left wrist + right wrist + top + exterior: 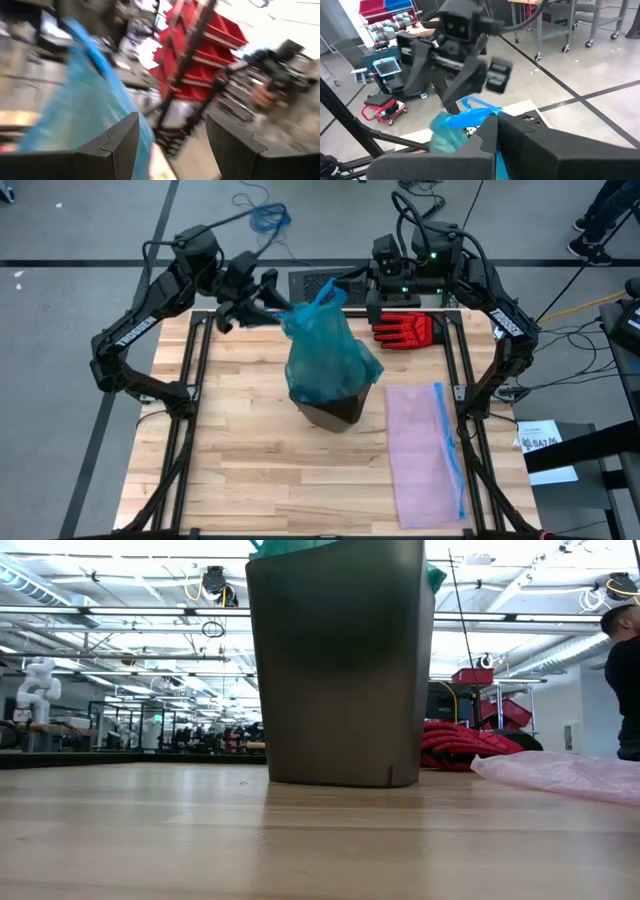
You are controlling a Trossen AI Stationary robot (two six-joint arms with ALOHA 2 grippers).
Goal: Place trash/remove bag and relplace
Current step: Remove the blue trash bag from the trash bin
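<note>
The bag [325, 360] bulges up out of the bin [337, 411] mid-table, handles [322, 298] up. The left gripper [268, 295] hangs just beside them, fingers [120, 145] partly open, holding nothing. The right gripper [372, 305] is pressed shut on a bag handle, over the glove [405, 330]. A pink bag [425, 450] lies flat nearby.

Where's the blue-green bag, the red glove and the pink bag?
Teal-green translucent plastic bag [325, 360]: high view, its bulging middle above the bin.
Red rubber glove [405, 330]: high view, the palm.
Pale pink translucent plastic bag with a blue strip [418, 445]: high view, its flat middle.
</note>
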